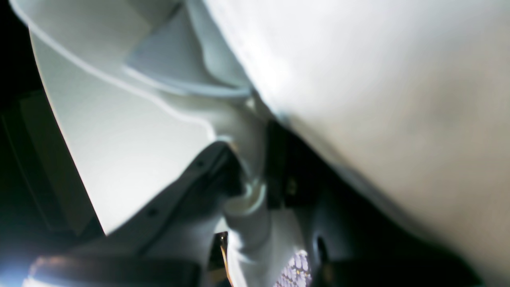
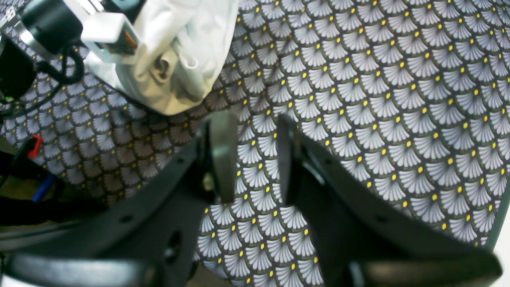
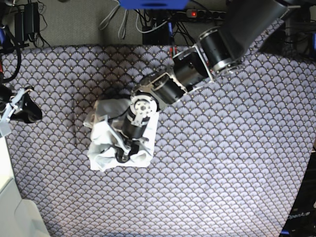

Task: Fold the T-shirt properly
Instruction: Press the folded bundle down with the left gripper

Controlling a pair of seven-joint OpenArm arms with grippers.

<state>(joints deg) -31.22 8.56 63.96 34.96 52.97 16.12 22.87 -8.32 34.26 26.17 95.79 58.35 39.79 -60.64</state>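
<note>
Our left gripper (image 3: 123,154) is clenched on a bunch of the T-shirt (image 3: 101,154); in the left wrist view a rolled pinch of white cloth (image 1: 249,199) sits squeezed between the dark fingers (image 1: 187,187), and more cloth billows close over the lens, blurred. From the base view we see that arm (image 3: 197,64) reach in from the top right, its wrist bent down over the shirt. The T-shirt lies as a compact, wrinkled heap a little left of the middle of the worktop (image 3: 232,163), which is covered in a grey scallop-patterned cloth with yellow dots. Part of the heap is hidden under the wrist, so we cannot tell how its folds lie. Our right gripper (image 2: 251,155) is released, its two black fingers (image 2: 221,155) apart with only the patterned cover showing between them, holding nothing. In the base view it sits at the far left edge (image 3: 19,111), well apart from the shirt. In the right wrist view the shirt (image 2: 187,59) appears in the upper left with the left arm's wrist on it. Cables (image 3: 128,19) run beyond the far edge.
</note>
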